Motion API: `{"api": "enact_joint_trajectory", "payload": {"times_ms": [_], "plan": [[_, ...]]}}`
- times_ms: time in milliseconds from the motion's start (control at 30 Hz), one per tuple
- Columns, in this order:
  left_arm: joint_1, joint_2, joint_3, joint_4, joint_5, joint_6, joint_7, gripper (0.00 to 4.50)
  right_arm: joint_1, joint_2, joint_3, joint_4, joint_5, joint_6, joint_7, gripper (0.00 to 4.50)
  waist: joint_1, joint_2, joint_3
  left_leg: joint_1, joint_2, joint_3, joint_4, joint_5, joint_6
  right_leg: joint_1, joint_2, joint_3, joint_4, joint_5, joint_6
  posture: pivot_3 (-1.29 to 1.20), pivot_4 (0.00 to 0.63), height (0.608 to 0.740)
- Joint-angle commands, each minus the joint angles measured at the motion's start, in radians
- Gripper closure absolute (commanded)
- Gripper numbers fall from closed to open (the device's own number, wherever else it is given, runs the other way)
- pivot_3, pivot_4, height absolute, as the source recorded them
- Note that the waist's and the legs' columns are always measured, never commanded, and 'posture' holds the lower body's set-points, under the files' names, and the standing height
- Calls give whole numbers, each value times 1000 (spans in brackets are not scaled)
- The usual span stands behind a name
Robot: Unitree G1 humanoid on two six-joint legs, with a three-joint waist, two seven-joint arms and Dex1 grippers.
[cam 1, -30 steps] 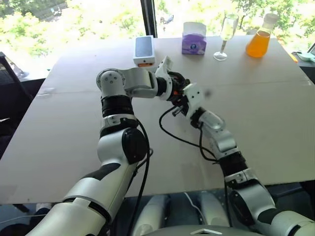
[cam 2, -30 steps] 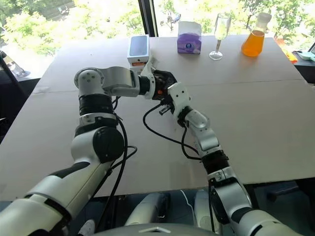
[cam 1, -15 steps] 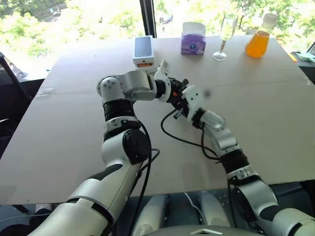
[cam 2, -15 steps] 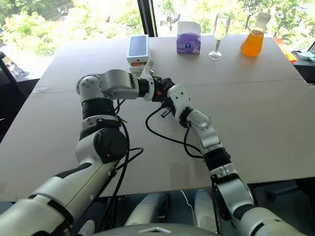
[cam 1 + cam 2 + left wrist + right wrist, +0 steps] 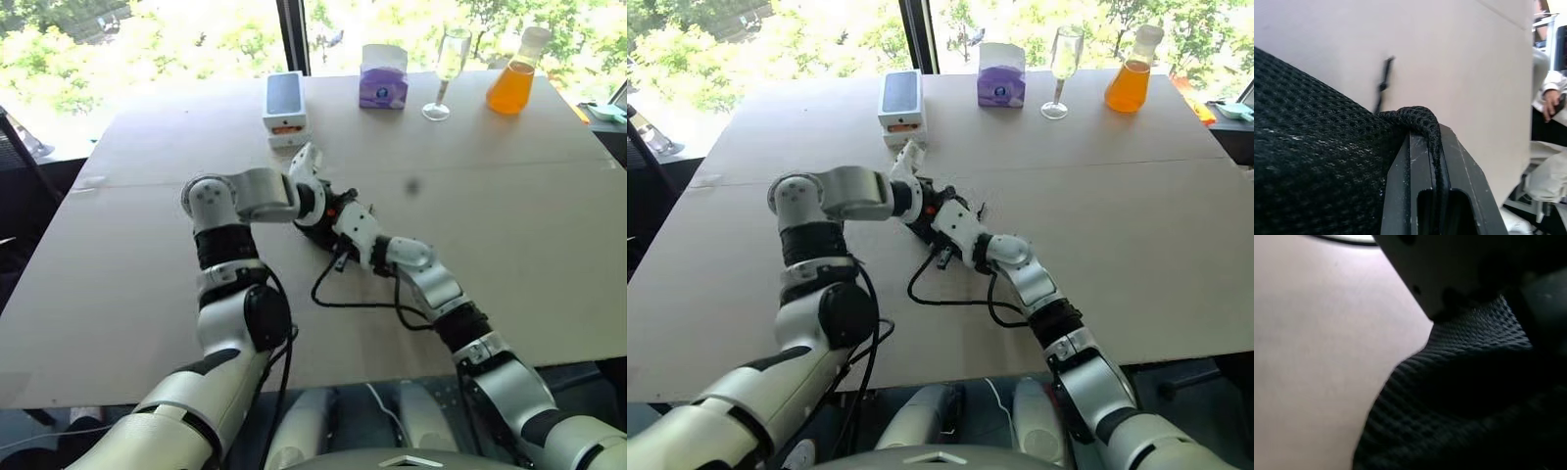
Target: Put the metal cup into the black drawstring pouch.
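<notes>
The left end effector (image 5: 1426,147) is clamped fully shut on a fold of the black drawstring pouch (image 5: 1312,147); the mesh is pinched tight between its two fingers. One thin cord (image 5: 1383,83) trails from the fabric onto the bench (image 5: 509,225). The right end effector (image 5: 338,211) is pressed in against the same pouch from the other side, with mesh close in front of its camera. It is nearly closed, but I cannot tell whether it has hold of anything.

Using the white box (image 5: 285,101) as the landmark, both end effectors and the pouch sit on the robot's side of it and slightly to the right. A second ago the pair was held higher, with the bundle clear of the surface. Since then both arms have come down and drawn a little further from the box toward the robot. The pouch now hangs low, close over the bench, and the black cable (image 5: 343,299) lies slack on the bench.

I cannot tell where the metal cup is; it may be within the fabric. My reading is that the lowering puts the pouch's weight on the bench, either to finish the insertion or to let go.
</notes>
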Motion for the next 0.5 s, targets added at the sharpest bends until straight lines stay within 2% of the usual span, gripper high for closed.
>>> {"api": "enact_joint_trajectory", "payload": {"times_ms": [33, 67, 133, 200, 367, 500], "plan": [[83, 26, -120, -147, 43, -49, -178, 4500, 13, -43, -11, -104, -29, 16, -22, 2152, 5, 0, 0, 0, 0, 0, 0, 0, 0, 0, 0, 0, 0, 0, 0, 0, 150, 740], [121, 35, -151, -184, 56, -111, -265, 4500, 34, -62, -15, -153, -16, 55, -4, 1707, 7, 0, 0, 0, 0, 0, 0, 0, 0, 0, 2, 0, 0, 0, 0, 0, 150, 740], [179, 66, -221, -240, 100, -216, -413, 4500, 67, -96, -21, -242, 3, 133, 22, 1707, 8, 0, 0, 0, 0, 0, 0, 0, 0, 1, 2, -1, -1, 0, 0, 0, 150, 740], [195, 140, -295, -231, 159, -247, -511, 4500, 101, -138, -69, -400, 31, 272, 13, 1707, 10, 0, 0, 1, 0, -1, 0, 0, 0, 1, 2, -1, -1, 0, 0, 0, 150, 740], [167, 254, -385, -165, 255, -311, -689, 4500, 158, -192, -127, -685, 123, 531, 15, 1707, 9, 1, 0, 1, 0, -1, -1, 0, 0, 1, 1, -1, 0, 0, 0, 0, 150, 740], [159, 299, -442, -154, 314, -335, -795, 4500, 193, -217, -151, -819, 211, 637, 30, 1707, 16, 1, 0, 1, 0, -1, -2, 0, 0, 1, 0, -1, -2, 0, 0, 0, 150, 740]]}}
